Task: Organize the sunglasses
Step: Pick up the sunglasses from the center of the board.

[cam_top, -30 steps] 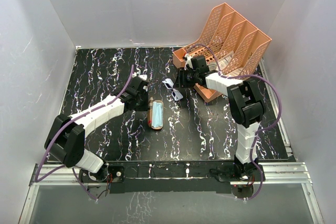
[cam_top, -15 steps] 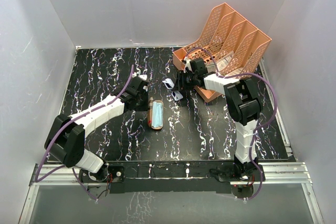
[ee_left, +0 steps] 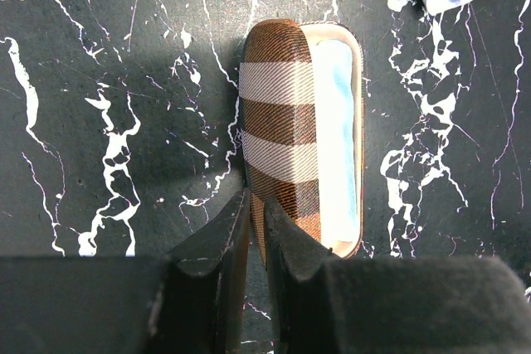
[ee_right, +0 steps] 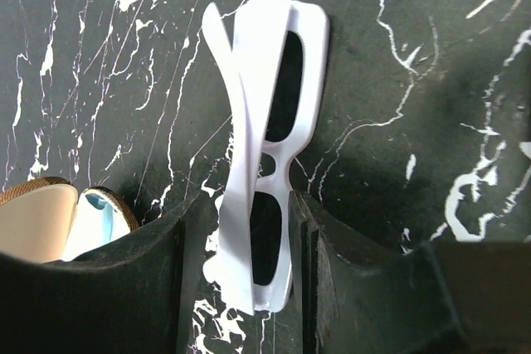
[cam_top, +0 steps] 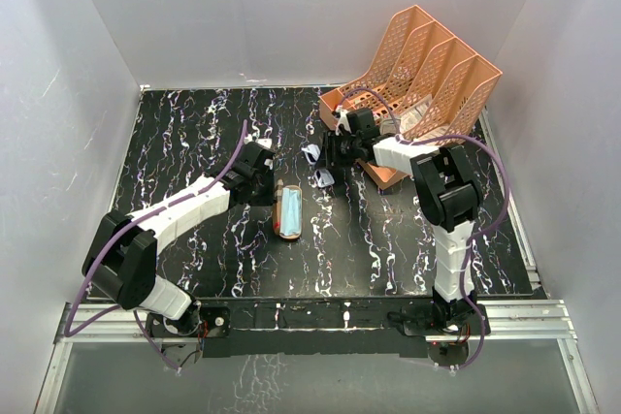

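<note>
Sunglasses (ee_right: 249, 89) sit between half-open jaws of right end effector (ee_right: 249, 205); long axis runs along fingers. Left end effector (ee_left: 255, 209) hovers over case (ee_left: 278, 122).

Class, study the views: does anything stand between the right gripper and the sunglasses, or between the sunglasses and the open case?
Nothing visible does. The sunglasses sit between the open fingers of the right gripper. In the top view only bare table separates them from the case, which lies open.
</note>
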`<state>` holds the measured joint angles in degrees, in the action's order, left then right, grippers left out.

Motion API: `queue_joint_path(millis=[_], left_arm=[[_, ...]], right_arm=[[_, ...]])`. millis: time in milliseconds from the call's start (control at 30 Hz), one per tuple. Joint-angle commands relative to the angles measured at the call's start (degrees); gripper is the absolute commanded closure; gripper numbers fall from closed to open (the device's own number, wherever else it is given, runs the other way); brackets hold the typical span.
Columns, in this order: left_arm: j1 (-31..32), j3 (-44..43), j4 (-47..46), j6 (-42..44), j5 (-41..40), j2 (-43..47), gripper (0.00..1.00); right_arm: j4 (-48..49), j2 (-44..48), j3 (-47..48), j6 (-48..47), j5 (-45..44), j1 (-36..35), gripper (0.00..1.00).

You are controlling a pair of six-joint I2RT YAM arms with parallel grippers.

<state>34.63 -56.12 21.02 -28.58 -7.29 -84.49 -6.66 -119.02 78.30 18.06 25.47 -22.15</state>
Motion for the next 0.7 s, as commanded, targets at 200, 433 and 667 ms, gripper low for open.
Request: queue_joint_path(millis=[200,433,667], left_arm=[[0.4,1.0,0.6,-0.5,0.3,2.0,0.88],[0.3,1.0,0.6,-0.5,0.3,2.0,0.88],[0.4,1.2,0.6,-0.7,0.3,2.1,0.88]], right_arm=[[3.4,-1.2,2.8,-0.1,0.5,-1.8,0.69],[4.0,-1.1,2.7,0.5,1.0,-1.8,0.86],[5.2,0.6,0.8,1.0,1.3,-1.8,0.99]])
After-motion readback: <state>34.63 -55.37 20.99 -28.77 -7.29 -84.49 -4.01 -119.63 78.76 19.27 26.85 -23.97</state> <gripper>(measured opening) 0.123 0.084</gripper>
